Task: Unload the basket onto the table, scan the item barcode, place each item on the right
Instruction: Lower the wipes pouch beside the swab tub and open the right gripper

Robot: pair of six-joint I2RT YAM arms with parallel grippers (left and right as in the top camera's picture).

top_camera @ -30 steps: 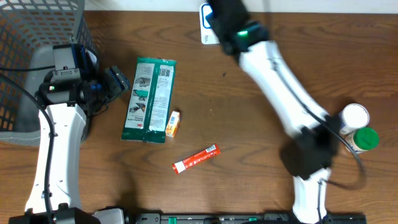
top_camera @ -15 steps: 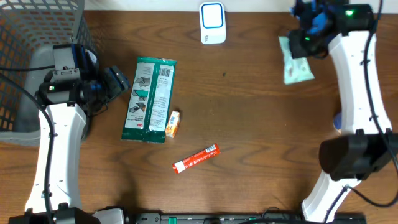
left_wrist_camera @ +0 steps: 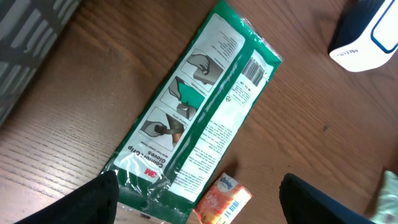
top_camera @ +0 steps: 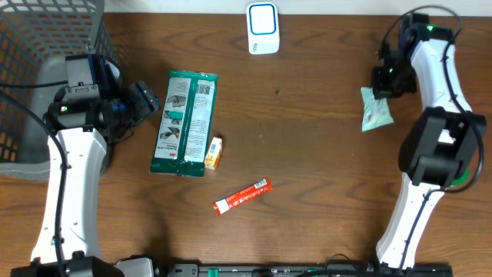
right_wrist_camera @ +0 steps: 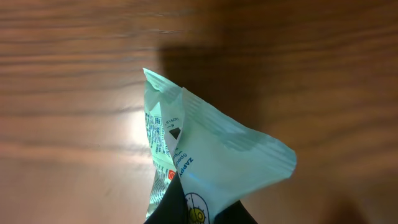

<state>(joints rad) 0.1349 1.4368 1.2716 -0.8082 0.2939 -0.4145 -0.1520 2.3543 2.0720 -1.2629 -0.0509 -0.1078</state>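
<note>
Far left, a grey mesh basket (top_camera: 38, 54) sits at the table's corner. Just beside it the left gripper (top_camera: 147, 100) hangs with its jaws spread wide, holding nothing, facing the long green glove packet (top_camera: 184, 123). That packet lies flat on the wood, barcode side up. Tucked against its near right corner is a small orange box (top_camera: 214, 152), and nearer still a red tube (top_camera: 242, 195) lies tilted. At the far edge, mid-table, stands the white scanner (top_camera: 263, 29). Over on the right, the right gripper (top_camera: 384, 80) is clamped tight on a pale green wrapper (top_camera: 376, 111), pinching one end while the rest fans out crumpled, well apart from the scanner. Whether it touches the table, I can't tell.
</note>
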